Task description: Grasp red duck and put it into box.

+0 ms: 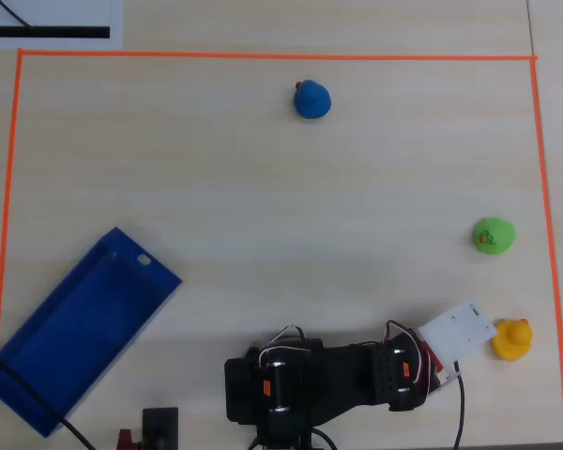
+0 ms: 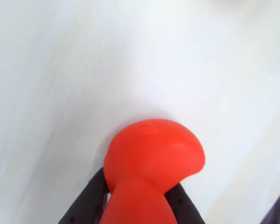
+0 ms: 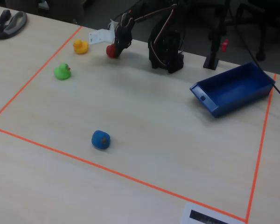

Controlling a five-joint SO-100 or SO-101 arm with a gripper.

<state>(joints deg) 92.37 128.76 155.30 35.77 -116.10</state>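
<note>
No legible writing, red duck (image 2: pixel 151 158) included.

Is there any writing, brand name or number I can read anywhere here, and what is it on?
None can be read.
White paper sheet at the table edge: a dark printed bar, too blurred to read.
Glossy blue plastic box, small red rounded toy duck: no visible lettering.

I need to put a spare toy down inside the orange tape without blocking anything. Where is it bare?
In the overhead view the widest bare patch is the table's middle, bordered by the blue duck, the green duck and the box. The upper left corner is free too. It is crowded at lower right: the arm, the yellow duck and the tool around the red duck.
</note>
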